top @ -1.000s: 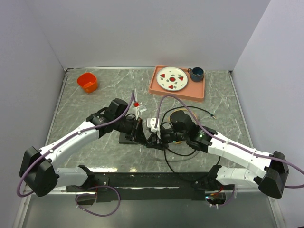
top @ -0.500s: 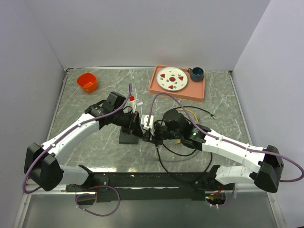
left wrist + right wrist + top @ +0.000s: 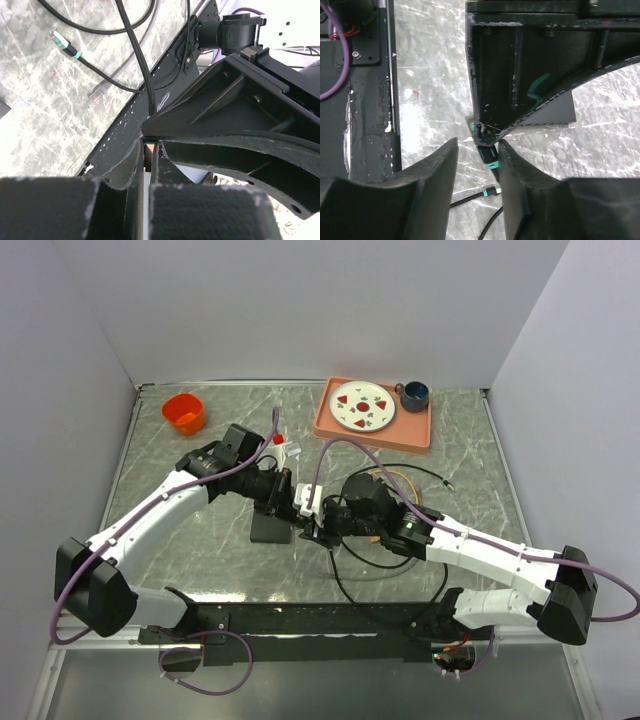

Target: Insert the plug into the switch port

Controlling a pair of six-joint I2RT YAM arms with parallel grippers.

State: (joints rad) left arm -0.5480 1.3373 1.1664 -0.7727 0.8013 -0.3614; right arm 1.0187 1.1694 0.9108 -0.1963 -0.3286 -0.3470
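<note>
Left tool (image 3: 287, 500) is pinched shut on the plug (image 3: 488, 156) at its clear tip. Right tool (image 3: 477, 150) has its curved black fingers parted loosely around the teal-banded body. The flat matte-black box (image 3: 268, 530) lies on the marbled table (image 3: 480, 455), at the left tool's 6 o'clock.

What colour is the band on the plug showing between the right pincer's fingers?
Teal, around the black plug. The right wrist view shows it best.

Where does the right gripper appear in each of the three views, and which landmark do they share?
Top external: right gripper at the centre, ahead of its white arm.
Left wrist: right gripper is the big black frame at right, pointing left.
Right wrist: its two fingers rise from the bottom edge.
Shared landmark: the grey marbled table.
</note>
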